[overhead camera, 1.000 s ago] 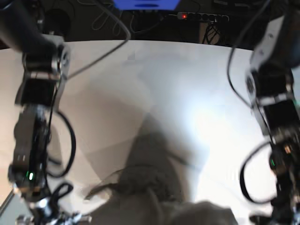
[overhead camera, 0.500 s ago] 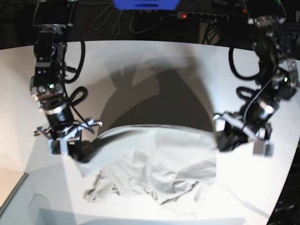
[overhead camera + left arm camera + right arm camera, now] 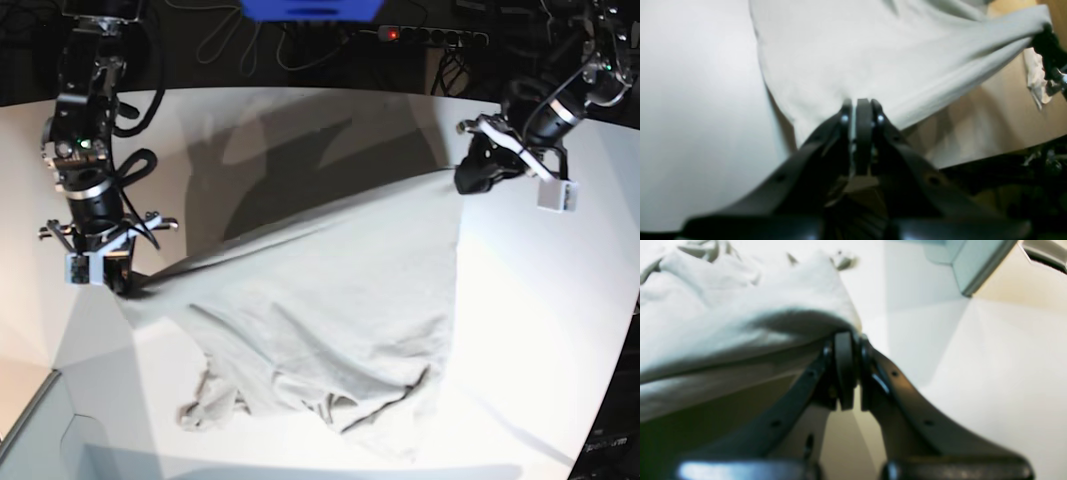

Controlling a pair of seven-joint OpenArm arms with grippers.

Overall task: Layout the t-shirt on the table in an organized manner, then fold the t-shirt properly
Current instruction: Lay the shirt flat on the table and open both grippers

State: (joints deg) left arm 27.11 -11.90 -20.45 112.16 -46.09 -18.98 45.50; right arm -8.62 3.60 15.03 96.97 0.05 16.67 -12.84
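Stretching t-shirt [image 3: 340, 290] between both jaws

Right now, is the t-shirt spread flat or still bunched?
Partly spread. The t-shirt hangs stretched between both grippers' shut jaws along one edge, while its lower end lies crumpled on the table.

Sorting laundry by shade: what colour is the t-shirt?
Plain pale grey-beige t-shirt, no pattern; clearest in the base view.

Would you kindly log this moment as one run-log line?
phase: spreading | left gripper: shut on shirt edge | right gripper: shut on shirt edge | shirt: stretched between, lower part bunched on table
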